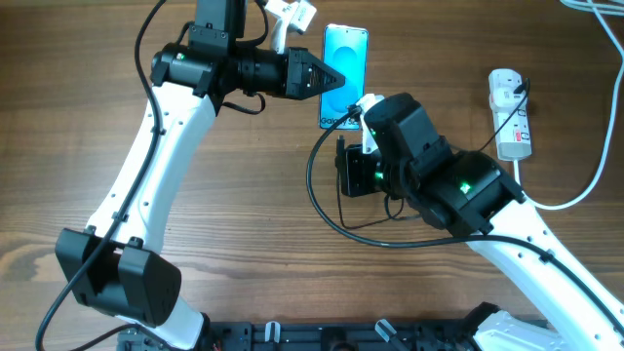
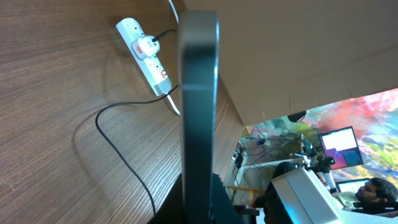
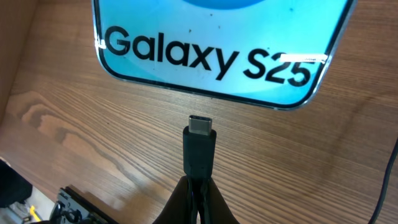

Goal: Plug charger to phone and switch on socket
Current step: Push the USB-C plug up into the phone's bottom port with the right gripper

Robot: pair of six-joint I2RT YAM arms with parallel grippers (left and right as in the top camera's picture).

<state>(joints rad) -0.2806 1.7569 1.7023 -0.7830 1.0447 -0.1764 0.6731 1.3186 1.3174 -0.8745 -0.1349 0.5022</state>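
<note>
Right wrist view's top edge cuts off the phone point(image 3: 217, 37).

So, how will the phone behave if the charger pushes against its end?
Probably stiff: the phone looks like a thin, rigid slab. It seems smooth and could slide in the left gripper, which holds it above the wooden table. Gripped at one side, it may pivot.

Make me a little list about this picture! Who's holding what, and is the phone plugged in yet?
phone: blue screen facing up, one long edge pinched by the left gripper
charger: tip held by the right gripper, pointing at the phone's bottom edge
plugged into phone: not yet, a gap shows
socket: off to the right, charger's other end plugged into it
switch: too small to tell on or off
</note>
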